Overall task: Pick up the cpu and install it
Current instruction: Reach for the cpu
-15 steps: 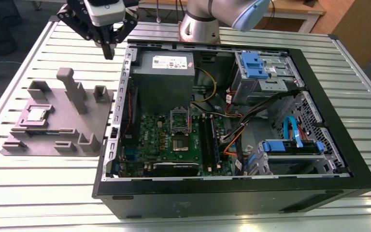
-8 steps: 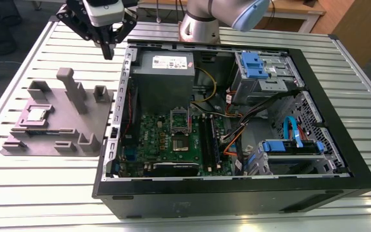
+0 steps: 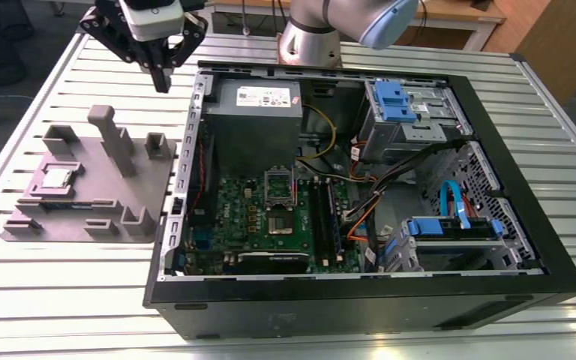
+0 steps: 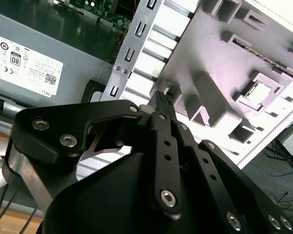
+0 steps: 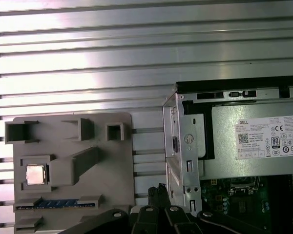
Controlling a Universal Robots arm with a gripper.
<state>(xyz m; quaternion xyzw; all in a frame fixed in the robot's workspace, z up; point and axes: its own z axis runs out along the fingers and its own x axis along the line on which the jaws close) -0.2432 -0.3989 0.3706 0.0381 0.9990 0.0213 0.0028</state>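
**Status: approach phase, cpu not picked**

Tool [image 3: 160, 75] has its fingers pinched together with nothing between them. It hangs in the air and touches nothing. In the exterior view it sits over the table [image 3: 68, 285], beside the pc case [image 3: 368, 307] at the corner on that view's left, level with the power supply [image 3: 253, 112]. It is roughly above the far edge of the grey fixture plate [image 3: 78, 217].

The cpu [image 3: 56, 177] lies flat in a square pocket on the fixture plate, silver lid up, well apart from the tool. The first wrist view shows the same: cpu [image 5: 35, 174] seated in its pocket, tool tips [image 5: 158, 191] off towards the case wall. A tall post [image 3: 113, 139] and some shorter blocks stand on the plate between the tool and the pocket.

Motherboard [image 3: 258, 210] is in the case, with the socket [image 3: 280, 186] near the middle of it. The socket looks unoccupied. I can't tell the latch state.

My read is that this is the pick step, pre-grasp, with none of the install done. The pick calls for:
- jaws opened wider than the chip
- jaws squared to the pocket edges
- a straight descent that clears the post

The pocket walls look tight, so finger placement will probably be fussy.
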